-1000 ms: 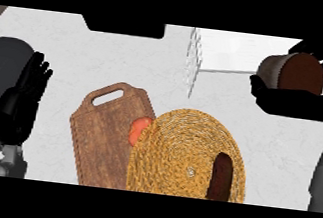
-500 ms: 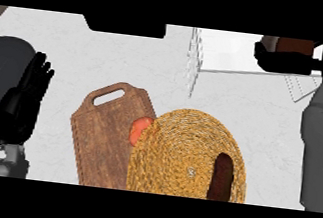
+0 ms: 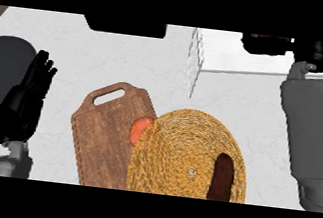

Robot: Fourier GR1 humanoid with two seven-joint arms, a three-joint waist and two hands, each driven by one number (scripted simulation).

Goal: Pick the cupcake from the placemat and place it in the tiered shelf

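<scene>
Grey and long, the right forearm now reaches much further up the counter (image 3: 125,66) than a second ago, and the right hand (image 3: 318,51) has gone from beside the shelf (image 3: 237,57) to above its far part, at the view's top edge. I cannot tell for sure what the dark lump at the left of that hand is, but the hand is holding the cupcake (image 3: 268,44). It has travelled with the hand and is now almost wholly cut off. The carry looks nearly over, and what remains is lowering the cupcake onto a tier and letting go. The shelf is thin white wire round a pale flat floor, with an upright mesh wall on its near-left side. The placemat (image 3: 189,154) is a round disc of coiled golden straw, coarse and ribbed. No cupcake is on it, only a dark brown oval (image 3: 222,176) near its right side, and I cannot tell what that is. Its left rim overlaps a brown wooden cutting board (image 3: 107,125) with rounded corners and a handle slot, and a smooth orange-red thing (image 3: 141,130) shows between the two. The left hand (image 3: 28,97) rests at the view's left, its black fingers straight and upward, holding nothing, as it did before.
</scene>
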